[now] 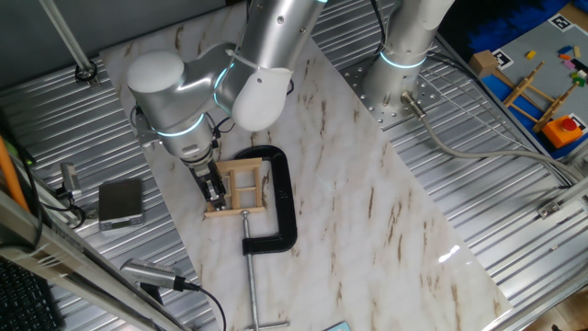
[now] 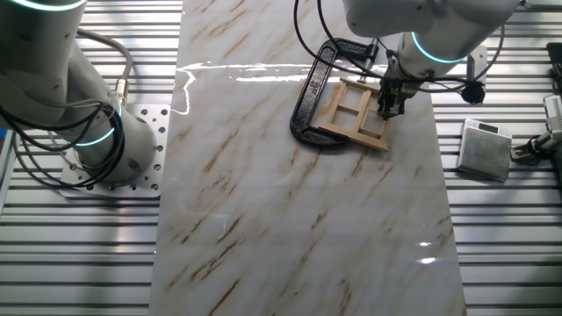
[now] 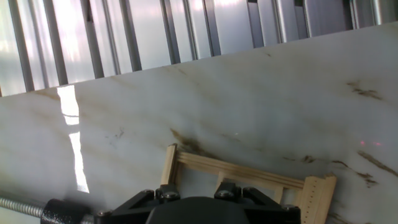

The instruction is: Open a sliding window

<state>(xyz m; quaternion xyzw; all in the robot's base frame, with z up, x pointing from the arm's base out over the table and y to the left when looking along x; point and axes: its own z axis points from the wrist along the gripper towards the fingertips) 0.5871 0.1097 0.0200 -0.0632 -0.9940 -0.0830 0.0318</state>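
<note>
The sliding window (image 1: 241, 187) is a small light-wood frame with crossbars, lying flat on the marble board (image 1: 367, 202). A black C-clamp (image 1: 282, 198) holds it at its right side. My gripper (image 1: 214, 190) points down onto the window's left part, fingers close together and touching the wood. In the other fixed view the gripper (image 2: 386, 105) stands on the right side of the window (image 2: 356, 114), with the clamp (image 2: 307, 101) on the left. In the hand view the window (image 3: 249, 174) shows just past the gripper body; the fingertips show at the bottom.
A small grey box (image 1: 120, 201) sits on the ribbed metal table left of the board, also in the other fixed view (image 2: 485, 149). The arm's base (image 1: 400, 83) stands at the back. The clamp's steel screw (image 1: 254, 276) runs toward the front edge. Coloured toys (image 1: 542, 92) lie far right.
</note>
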